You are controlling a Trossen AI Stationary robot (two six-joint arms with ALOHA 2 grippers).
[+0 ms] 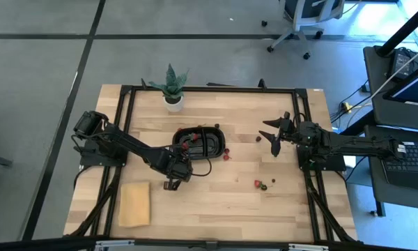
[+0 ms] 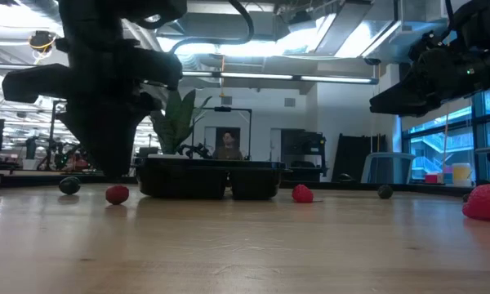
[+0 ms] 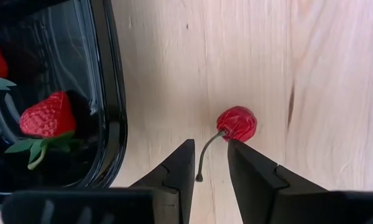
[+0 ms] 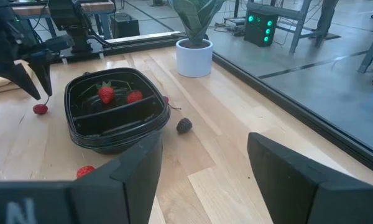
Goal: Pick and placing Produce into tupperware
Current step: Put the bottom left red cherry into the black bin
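From above, the left gripper (image 1: 171,183) sits just below the black tupperware (image 1: 212,146); the right gripper (image 1: 273,134) hangs well off to its right, with loose produce (image 1: 258,183) scattered on the table (image 1: 230,202).

Low view: a cherry (image 2: 117,194) lies on the wood beside the tray.

Left wrist: fingers (image 3: 174,177) are slightly apart, straddling the cherry's stem, not pinching it. A strawberry (image 3: 45,116) is already in the tray.

Right wrist: jaws spread wide, holding nothing.
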